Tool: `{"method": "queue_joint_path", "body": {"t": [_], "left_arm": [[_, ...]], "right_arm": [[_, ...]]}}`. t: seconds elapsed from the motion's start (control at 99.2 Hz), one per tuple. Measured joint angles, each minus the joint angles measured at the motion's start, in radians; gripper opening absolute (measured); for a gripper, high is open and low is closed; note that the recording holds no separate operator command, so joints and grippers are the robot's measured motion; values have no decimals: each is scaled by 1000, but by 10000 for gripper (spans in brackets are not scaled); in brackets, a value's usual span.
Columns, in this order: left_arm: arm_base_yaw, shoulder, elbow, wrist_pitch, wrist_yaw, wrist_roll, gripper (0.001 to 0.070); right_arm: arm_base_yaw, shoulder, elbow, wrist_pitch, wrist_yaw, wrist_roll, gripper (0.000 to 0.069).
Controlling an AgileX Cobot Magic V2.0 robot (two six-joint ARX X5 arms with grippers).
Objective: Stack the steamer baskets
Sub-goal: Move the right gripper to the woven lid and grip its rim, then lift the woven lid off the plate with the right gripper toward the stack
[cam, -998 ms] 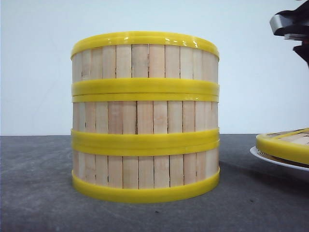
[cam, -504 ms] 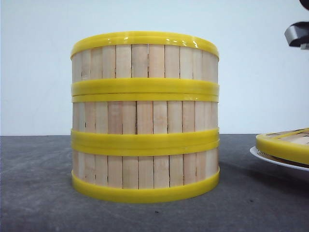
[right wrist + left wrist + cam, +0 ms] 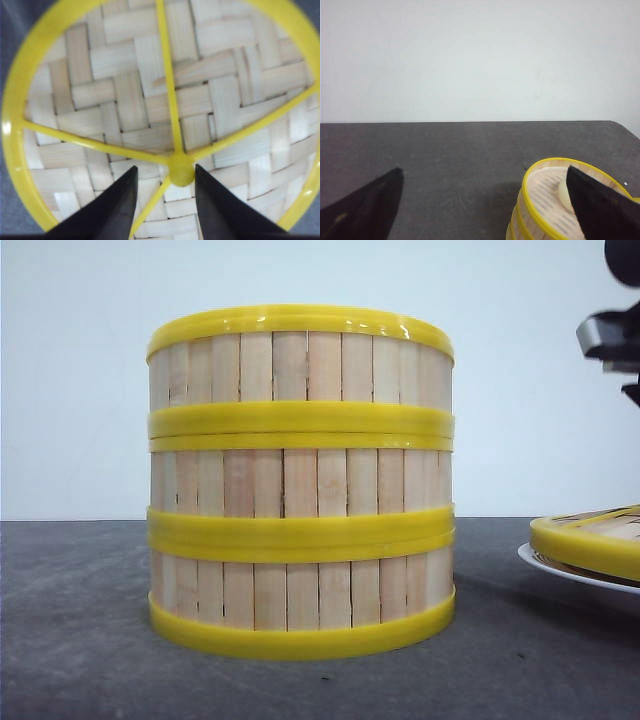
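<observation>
Your left pincer (image 3: 485,210) hung with jaws apart beside the three stacked round slatted wooden steamer baskets with yellow rims (image 3: 300,480); a sideways swing could have toppled them. They stood mid-tabletop (image 3: 80,640), axis upright, open end up. Your right pincer (image 3: 162,200), parted, straddled the woven yellow-rimmed lid's (image 3: 150,100) knob; closing off-centre might have slipped.

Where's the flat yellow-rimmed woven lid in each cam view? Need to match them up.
Front: flat yellow-rimmed woven lid at the right edge, resting on a white plate, right of the stack of three yellow-rimmed wooden-slat steamer baskets.
Left wrist: lid not in view; only the basket stack shows.
Right wrist: lid fills the frame, right end effector straddling its centre knob.
Shared landmark: the dark grey table.
</observation>
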Motion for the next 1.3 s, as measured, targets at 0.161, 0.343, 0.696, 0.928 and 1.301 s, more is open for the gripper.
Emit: {"method": "queue_joint_path", "body": {"t": [0.161,0.343,0.696,0.928,1.301], "left_arm": [[0,0,0,0,0,0,634],[0,0,0,0,0,0,634],[0,0,0,0,0,0,634],[0,0,0,0,0,0,634],[0,0,0,0,0,1,634]], "right_arm": [[-1,10,1,1,-1,0,212],[-1,11,1,11,0,3,175],[-2,11,5,14,0,3,57],[-2,11,116,-74,-4,3,52],[41,11,618,-274,-35,4,52]]}}
